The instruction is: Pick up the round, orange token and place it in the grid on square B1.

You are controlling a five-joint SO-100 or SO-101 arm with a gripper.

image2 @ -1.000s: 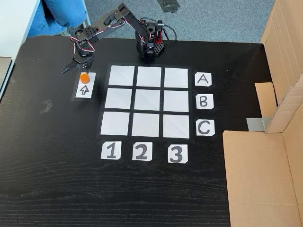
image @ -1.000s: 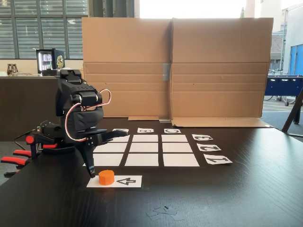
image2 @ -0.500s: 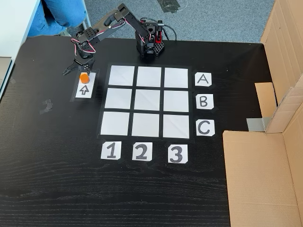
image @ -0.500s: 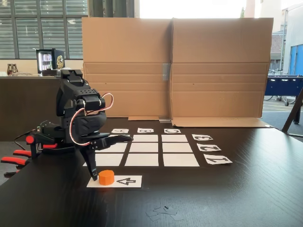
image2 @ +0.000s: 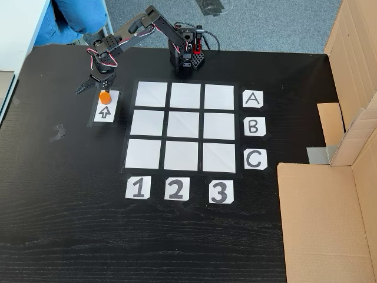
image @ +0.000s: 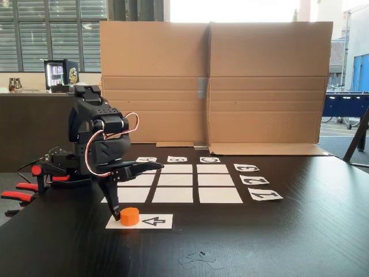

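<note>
The orange token (image: 130, 216) (image2: 104, 96) stands on the end of a white strip printed with an arrow (image: 155, 221) (image2: 105, 112), left of the grid in the top-down fixed view. The grid (image: 176, 180) (image2: 184, 127) is nine white rectangles; square B1 (image: 172, 195) (image2: 146, 122) is blank. My gripper (image: 135, 187) (image2: 92, 89) hangs open just over the token. One finger points down beside the token's left edge in the side fixed view, and the other sticks out sideways above it. Nothing is held.
Letter labels (image2: 253, 126) and number labels (image2: 176, 188) edge the grid. Cardboard walls (image: 210, 81) (image2: 330, 218) stand behind it. The arm's base (image2: 187, 56) is clamped at the table edge with red clamps (image: 17, 196). Paper scraps (image: 199, 258) lie near the front. A person's legs (image2: 70, 17) are beyond the table.
The open gripper has shifted slightly over the token. The token has not moved.
</note>
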